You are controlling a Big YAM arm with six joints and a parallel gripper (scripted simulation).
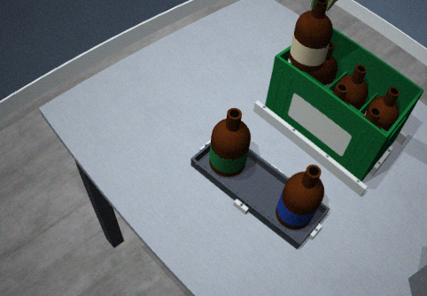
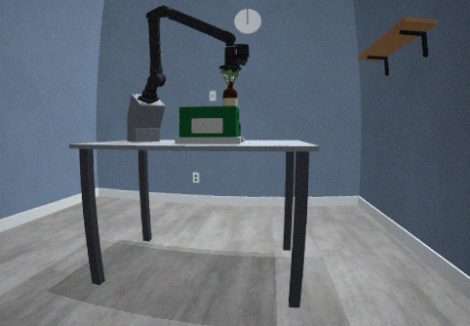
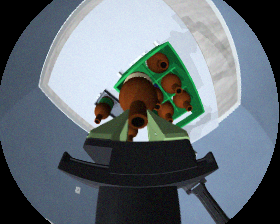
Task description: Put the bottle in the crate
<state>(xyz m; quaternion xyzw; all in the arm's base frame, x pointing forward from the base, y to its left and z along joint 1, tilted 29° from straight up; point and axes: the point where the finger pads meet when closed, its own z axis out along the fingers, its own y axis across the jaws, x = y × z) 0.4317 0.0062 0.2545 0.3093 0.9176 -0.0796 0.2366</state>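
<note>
Tool: one gripper (image 1: 322, 4) (image 2: 230, 83) (image 3: 138, 112), its two green fingers clenched on the neck of a cream-labelled bottle (image 1: 312, 31) (image 2: 230, 96) (image 3: 137, 95).
Bottle in your grasp: one, brown and upright, at the crate's end farther from the arm's base, on the tray side; it stands higher than its neighbours, its lower part hidden by the crate in the exterior view. You cannot tell whether its base touches the crate floor.
Crate: one, green (image 1: 372, 149) (image 2: 185, 122) (image 3: 187, 119), near the bench's front edge as you see it in the exterior view, with dividers inside.
Other bottles in the crate: you can count five, all brown, their necks lower than the one you grip.
Tray: one, dark and shallow (image 1: 261, 184), beside the crate but apart from it, on the side away from the bench's front edge.
Bottles on the tray: two, both upright, one green-labelled (image 1: 230, 144) (image 3: 103, 108) toward the bench's left corner in the top view, one blue-labelled (image 1: 301, 198) at the other end, with bare tray between them.
Small pale blocks at the tray: you can see three in the top view, along its sides and end.
Bench: one (image 1: 133, 109) (image 2: 195, 146), four dark legs in the exterior view.
Arm: one, black (image 2: 154, 47), on a grey pedestal (image 2: 134, 120) toward the bench's left edge in the exterior view.
</note>
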